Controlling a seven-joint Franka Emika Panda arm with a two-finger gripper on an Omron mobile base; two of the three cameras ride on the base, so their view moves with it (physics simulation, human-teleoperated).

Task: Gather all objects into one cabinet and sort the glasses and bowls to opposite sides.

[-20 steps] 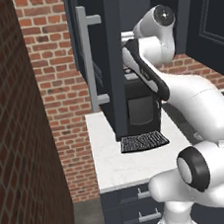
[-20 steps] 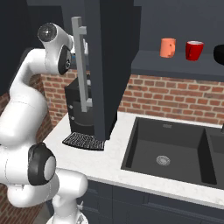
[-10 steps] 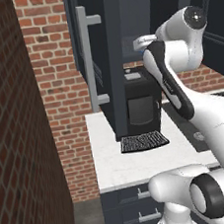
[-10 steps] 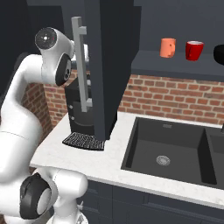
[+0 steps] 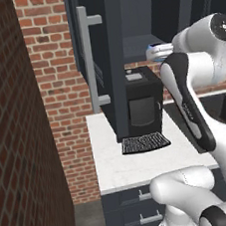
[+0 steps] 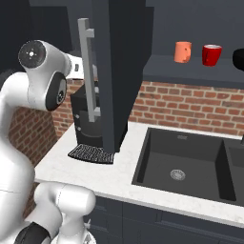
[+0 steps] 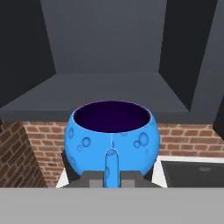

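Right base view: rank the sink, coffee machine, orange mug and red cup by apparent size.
1. Sink
2. Coffee machine, partly hidden by the cabinet door
3. Orange mug and red cup: alike, unranked.

An orange mug (image 6: 182, 51) and a red cup (image 6: 211, 55) stand side by side, apart, on the cabinet shelf (image 6: 190, 71). The tall door (image 6: 116, 66) stands open, its bar handle (image 6: 87, 71) facing the arm (image 6: 40, 76). Below, a coffee machine (image 6: 88, 126) sits on the worktop (image 6: 109, 174) beside a black sink (image 6: 183, 164).
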